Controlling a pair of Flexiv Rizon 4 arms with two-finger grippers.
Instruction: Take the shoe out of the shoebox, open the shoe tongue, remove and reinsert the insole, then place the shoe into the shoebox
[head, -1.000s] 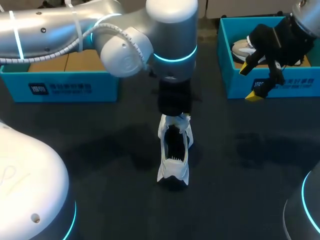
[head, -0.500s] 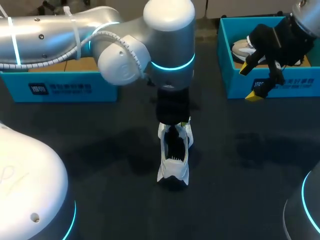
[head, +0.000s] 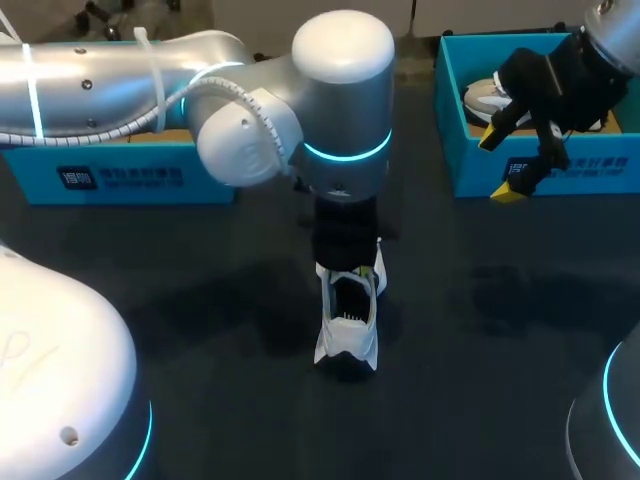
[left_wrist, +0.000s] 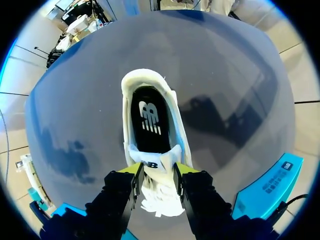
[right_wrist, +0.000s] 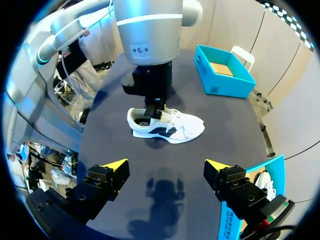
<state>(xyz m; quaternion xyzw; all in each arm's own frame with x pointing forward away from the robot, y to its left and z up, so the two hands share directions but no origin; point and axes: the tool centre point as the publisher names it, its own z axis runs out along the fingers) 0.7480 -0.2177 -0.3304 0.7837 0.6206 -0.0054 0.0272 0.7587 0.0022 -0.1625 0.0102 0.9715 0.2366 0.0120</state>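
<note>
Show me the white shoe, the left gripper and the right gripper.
white shoe (right_wrist: 180, 131): right wrist view, its side.
left gripper (left_wrist: 157, 169): left wrist view, between its yellow tips.
right gripper (right_wrist: 165, 165): right wrist view, between its yellow tips.

The dark, matt table (head: 200, 300) carried three things that rested directly on it. A white shoe (head: 348, 322) stood upright on its sole near the middle. Two open teal boxes sat well apart along the far edge, the left-hand shoebox (head: 120, 178) toward the left corner and the right-hand shoebox (head: 478, 170) toward the right corner.
</note>
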